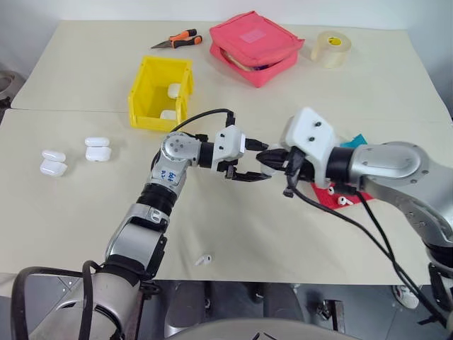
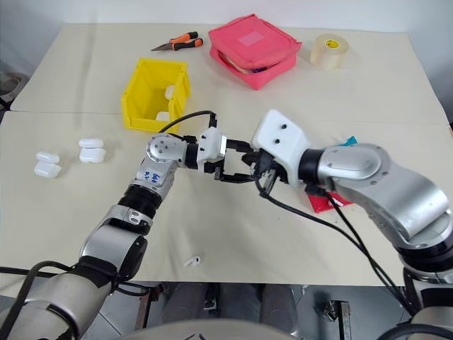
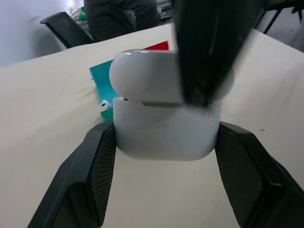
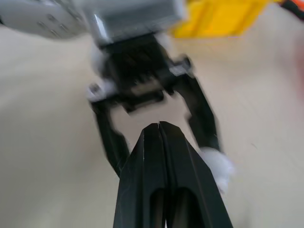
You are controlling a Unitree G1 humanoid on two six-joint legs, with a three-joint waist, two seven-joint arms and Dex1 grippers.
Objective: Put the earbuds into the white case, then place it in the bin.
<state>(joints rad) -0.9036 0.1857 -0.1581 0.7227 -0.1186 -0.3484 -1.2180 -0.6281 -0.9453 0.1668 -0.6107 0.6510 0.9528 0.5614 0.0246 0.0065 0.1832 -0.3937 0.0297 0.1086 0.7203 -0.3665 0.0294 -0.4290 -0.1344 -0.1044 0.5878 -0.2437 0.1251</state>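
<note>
White case (image 3: pixel 166 128) sits clamped between my left gripper (image 1: pixel 248 171) fingers, held mid-air over the table (image 1: pixel 85 234) in front of the yellow bin (image 1: pixel 145 99). My right gripper (image 4: pixel 159 130), fingers pressed together, bears on the lid, so I judge I'm at the closing step. Next I need the lid snapped down, then a carry to the bin. I can't tell whether earbuds are inside; the right finger hides part of the lid. One loose earbud (image 1: pixel 203 260) lies near the table's front edge.
</note>
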